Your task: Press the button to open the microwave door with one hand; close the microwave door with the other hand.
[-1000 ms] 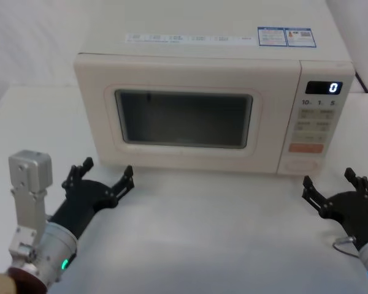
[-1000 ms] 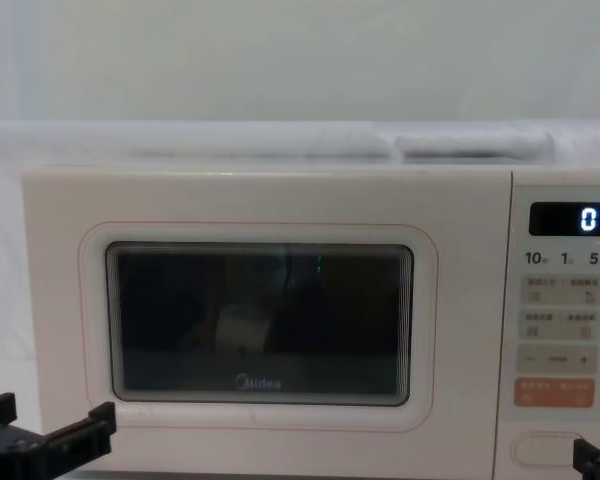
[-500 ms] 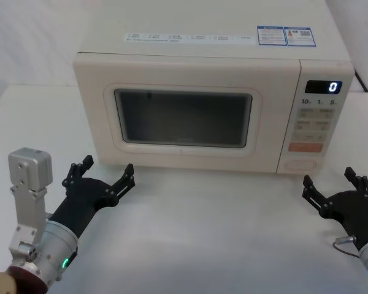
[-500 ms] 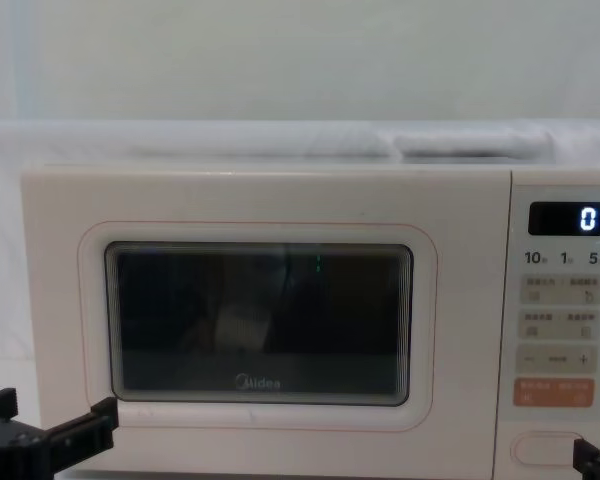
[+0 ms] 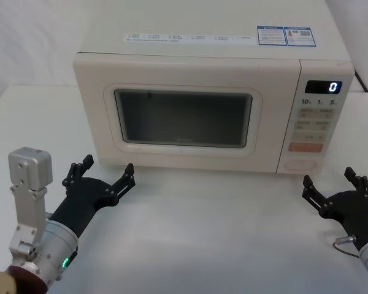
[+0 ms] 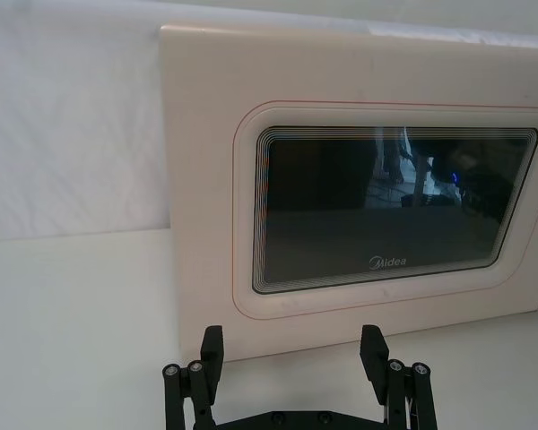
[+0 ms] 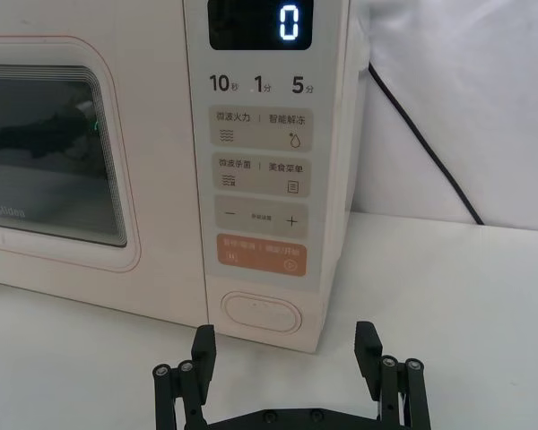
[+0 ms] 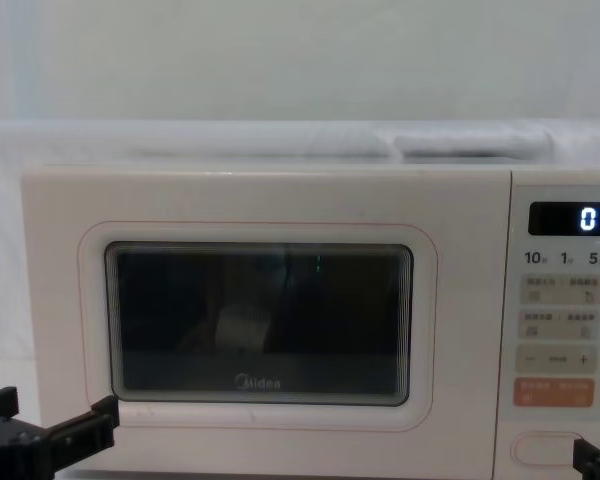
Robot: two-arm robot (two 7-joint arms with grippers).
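The cream microwave (image 5: 202,67) stands at the back of the white table, its display reading 0. The microwave door (image 5: 184,119) (image 8: 260,325) (image 6: 386,206) is shut flush with the front. The wide cream button (image 5: 302,164) (image 7: 262,313) (image 8: 548,449) sits at the bottom of the control panel, below the orange key. My left gripper (image 5: 105,173) (image 6: 292,354) hovers open above the table in front of the door's lower left corner. My right gripper (image 5: 335,182) (image 7: 286,349) is open, low over the table, a short way in front of the button and touching nothing.
A black power cable (image 7: 426,148) runs down behind the microwave's right side. Bare white table (image 5: 221,233) lies between the two arms. A white backdrop (image 8: 280,60) stands behind the oven.
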